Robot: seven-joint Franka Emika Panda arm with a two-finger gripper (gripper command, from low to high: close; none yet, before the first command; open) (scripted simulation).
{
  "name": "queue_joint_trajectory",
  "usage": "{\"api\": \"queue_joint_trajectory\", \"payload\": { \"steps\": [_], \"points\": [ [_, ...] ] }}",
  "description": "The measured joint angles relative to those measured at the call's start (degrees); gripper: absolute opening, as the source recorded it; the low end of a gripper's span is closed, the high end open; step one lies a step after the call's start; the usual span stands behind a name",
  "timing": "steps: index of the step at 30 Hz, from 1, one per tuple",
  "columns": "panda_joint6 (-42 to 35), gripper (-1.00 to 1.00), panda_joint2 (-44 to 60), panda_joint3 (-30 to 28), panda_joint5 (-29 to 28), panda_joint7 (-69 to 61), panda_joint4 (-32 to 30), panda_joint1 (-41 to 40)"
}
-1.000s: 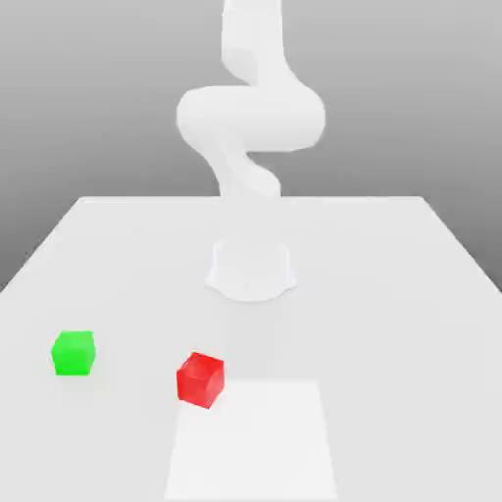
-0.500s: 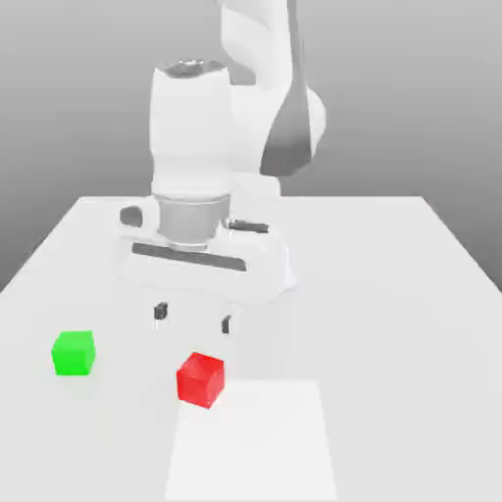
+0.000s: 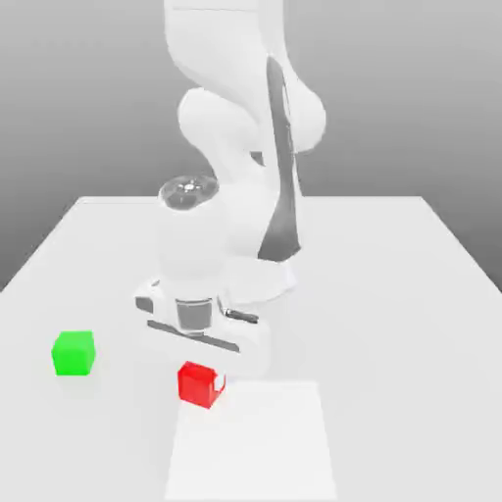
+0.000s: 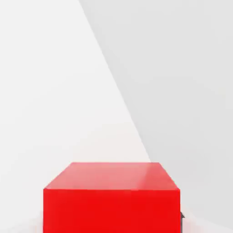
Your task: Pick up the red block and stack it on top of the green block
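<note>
Arm has dropped from high above the bench since a second ago; the hand now sits low over the red block. Claw, wide apart half a second back, has come together and is clamped on the red block, which rests on the bench where it was. Green block unmoved, at about 9 o'clock from the red, well apart. Judgement: grasp made; lift and carry to green come next.
</note>
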Motion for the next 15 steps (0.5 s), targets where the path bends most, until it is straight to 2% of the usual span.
{"api": "queue_joint_trajectory", "payload": {
  "steps": [6, 15],
  "points": [
    [-10.1, -1.00, -11.7, -0.6, -1.6, 0.8, -1.5, -0.5],
    [-17.9, -1.00, -14.8, -13.8, -5.7, -8.6, 3.3, -13.4]
  ]
}}
